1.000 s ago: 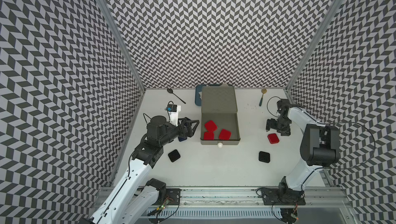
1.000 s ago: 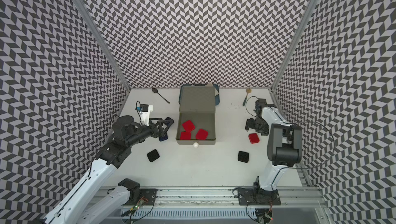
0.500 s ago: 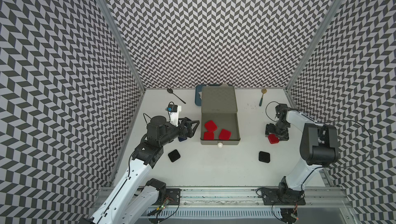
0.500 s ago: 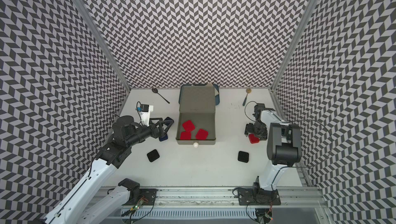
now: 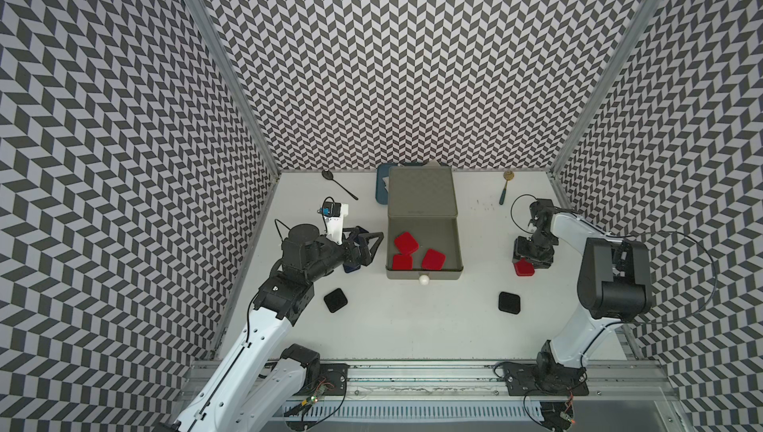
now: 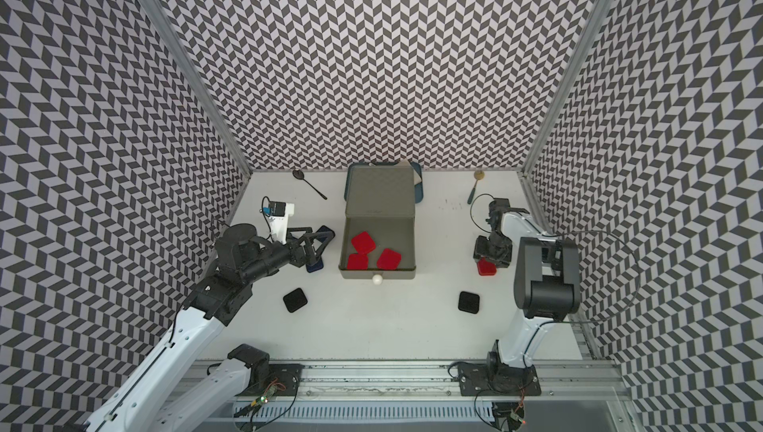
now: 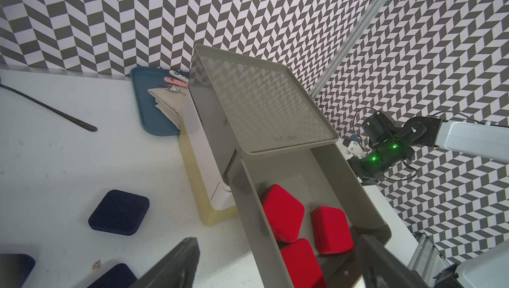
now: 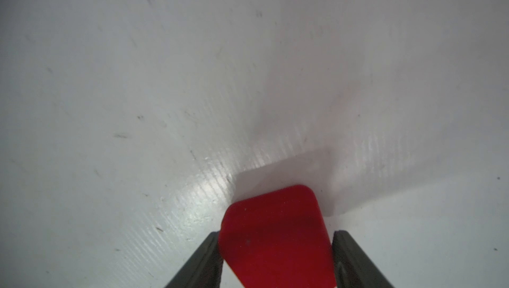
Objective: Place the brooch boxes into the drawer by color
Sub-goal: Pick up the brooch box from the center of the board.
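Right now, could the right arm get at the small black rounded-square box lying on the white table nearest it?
Probably yes: the black rounded-square box lies in the open with bare table around it. But the right gripper straddles a red rounded-square box, so that comes first.

Walls (image 5: 371, 58) papered in a grey-and-white zigzag pattern close the left, far and right sides. Metal posts (image 5: 222, 58) stand in the two far corners. The white tabletop (image 5: 413, 326) is scuffed and evenly lit, with a metal rail (image 5: 413, 384) along its near edge.
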Tool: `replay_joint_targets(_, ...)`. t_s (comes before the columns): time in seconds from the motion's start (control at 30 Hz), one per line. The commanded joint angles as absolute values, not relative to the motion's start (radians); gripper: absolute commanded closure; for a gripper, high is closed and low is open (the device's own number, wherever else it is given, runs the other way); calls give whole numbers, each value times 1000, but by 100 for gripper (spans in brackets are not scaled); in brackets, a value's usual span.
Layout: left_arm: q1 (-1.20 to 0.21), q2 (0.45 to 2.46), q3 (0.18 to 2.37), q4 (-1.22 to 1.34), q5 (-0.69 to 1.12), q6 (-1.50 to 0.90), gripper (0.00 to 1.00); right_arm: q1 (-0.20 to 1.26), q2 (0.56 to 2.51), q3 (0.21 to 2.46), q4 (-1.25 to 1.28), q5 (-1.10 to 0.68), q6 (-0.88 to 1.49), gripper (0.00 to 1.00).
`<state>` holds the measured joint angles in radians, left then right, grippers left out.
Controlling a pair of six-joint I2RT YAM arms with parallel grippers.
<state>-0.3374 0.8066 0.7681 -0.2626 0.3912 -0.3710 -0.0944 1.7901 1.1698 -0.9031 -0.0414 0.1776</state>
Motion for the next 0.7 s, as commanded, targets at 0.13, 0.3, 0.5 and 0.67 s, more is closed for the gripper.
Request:
replay_joint_targets(0.13,-328,797,786,-247,403,-365,5,-65,1779,1167,-884,-56,177,52)
replay_joint_targets(0.3,-328,809,807,-249,412,-368,5,-45,1768,1150,-873,-63,180,61)
replay_joint_targets(0.5,-328,808,794,-265,426,-389,5,-10,1733,1225,-908,-78,184,68)
replay_joint_targets(0.67,-328,793,766,-266,416,-451,5,18,1685,1354,-972,-117,173,70)
